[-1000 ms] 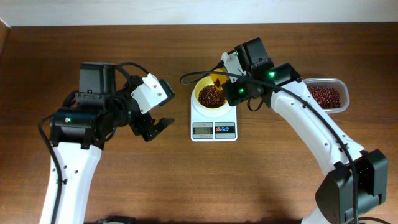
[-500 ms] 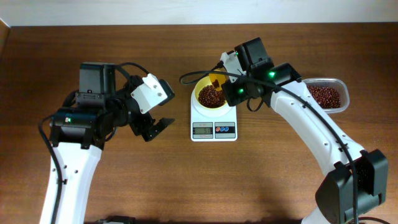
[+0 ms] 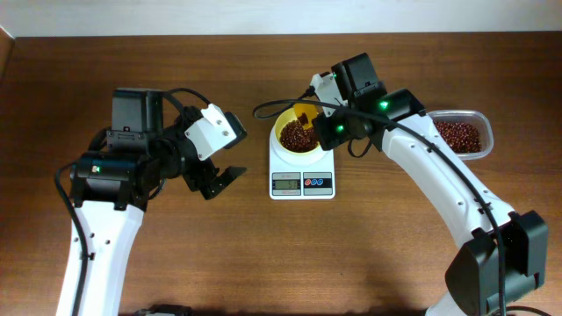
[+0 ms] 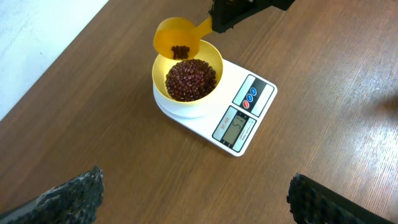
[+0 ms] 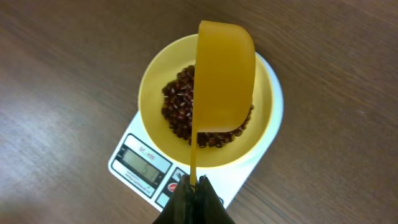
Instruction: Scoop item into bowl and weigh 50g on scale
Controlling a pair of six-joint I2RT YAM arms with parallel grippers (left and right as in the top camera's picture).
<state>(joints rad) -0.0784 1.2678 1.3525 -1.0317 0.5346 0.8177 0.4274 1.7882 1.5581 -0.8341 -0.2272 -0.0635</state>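
- The right gripper [image 5: 194,188] was clamped on the thin handle of a yellow scoop [image 5: 224,74], at the bottom centre of the right wrist view.
- The scoop hung tilted over the bowl [image 5: 146,93], its cup hiding part of the contents. The left wrist view showed a few beans inside it.
- The beans [image 4: 189,78] lay heaped in the bowl, which sat on the scale [image 3: 302,194] at the centre of the overhead frame.
- More beans filled a clear tub [image 3: 487,136] at the upper right.
- The left gripper [image 3: 221,180] hovered left of the scale, jaws wide apart, holding nothing.
- The scale's display [image 4: 234,129] was lit, its digits visible in the left wrist view.
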